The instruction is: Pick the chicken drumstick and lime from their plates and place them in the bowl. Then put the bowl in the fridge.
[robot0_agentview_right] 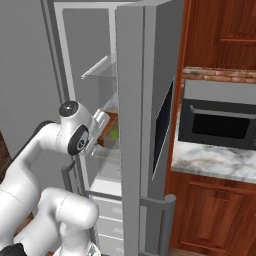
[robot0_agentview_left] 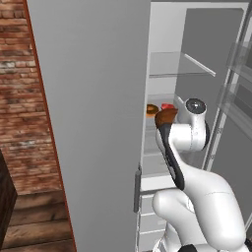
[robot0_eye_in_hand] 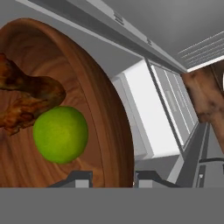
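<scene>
Gripping the rim of the bowl (robot0_eye_in_hand: 111,131), the gripper (robot0_eye_in_hand: 113,178) is seen at 6 o'clock in the hand view, jaws narrowed on the wooden wall with one fingertip (robot0_eye_in_hand: 78,178) inside and the other outside. The bowl is rendered dark reddish-brown with visible grain. Inside it, the lime (robot0_eye_in_hand: 60,134), bright green and round, is seen at about 10 o'clock from the fingertips, near the inner one but apart from it. The chicken drumstick (robot0_eye_in_hand: 26,100), golden-brown and knobbly, is touching the lime at the lime's 11 o'clock.

In the left base view the bowl (robot0_agentview_left: 166,117) is held within the open fridge (robot0_agentview_left: 93,98), at shelf height, beside an orange item (robot0_agentview_left: 152,109) and a red item (robot0_agentview_left: 168,106) on the shelf.
</scene>
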You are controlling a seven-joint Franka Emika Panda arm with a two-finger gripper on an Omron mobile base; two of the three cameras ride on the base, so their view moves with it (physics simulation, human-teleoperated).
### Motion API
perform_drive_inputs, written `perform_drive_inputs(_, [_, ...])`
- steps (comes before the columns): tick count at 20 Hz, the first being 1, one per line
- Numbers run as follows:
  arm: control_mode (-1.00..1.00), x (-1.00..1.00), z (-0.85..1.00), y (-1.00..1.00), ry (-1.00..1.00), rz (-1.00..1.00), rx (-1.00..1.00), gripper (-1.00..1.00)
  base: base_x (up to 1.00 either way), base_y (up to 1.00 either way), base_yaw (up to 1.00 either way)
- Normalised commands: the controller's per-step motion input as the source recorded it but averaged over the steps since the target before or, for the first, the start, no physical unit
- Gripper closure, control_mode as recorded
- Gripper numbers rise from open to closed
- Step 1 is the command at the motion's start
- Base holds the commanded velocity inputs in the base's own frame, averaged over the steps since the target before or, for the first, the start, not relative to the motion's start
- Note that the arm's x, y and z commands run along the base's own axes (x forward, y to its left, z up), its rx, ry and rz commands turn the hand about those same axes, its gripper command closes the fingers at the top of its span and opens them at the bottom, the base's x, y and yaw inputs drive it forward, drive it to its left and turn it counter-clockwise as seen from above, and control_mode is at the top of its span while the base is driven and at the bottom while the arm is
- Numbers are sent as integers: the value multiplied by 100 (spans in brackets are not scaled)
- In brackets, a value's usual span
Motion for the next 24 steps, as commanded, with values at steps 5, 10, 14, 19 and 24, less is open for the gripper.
perform_drive_inputs(5, [-100,-1,0,0,-1,0,0,100,0,0,0])
perform_drive_inputs(10, [-100,0,26,-2,-1,7,-11,100,0,0,0])
perform_drive_inputs(14, [-100,3,37,-6,1,11,-17,100,0,0,0])
perform_drive_inputs(19, [-100,35,22,-16,14,11,-5,100,0,0,0])
perform_drive_inputs(24, [-100,43,6,-23,10,8,0,100,0,0,0])
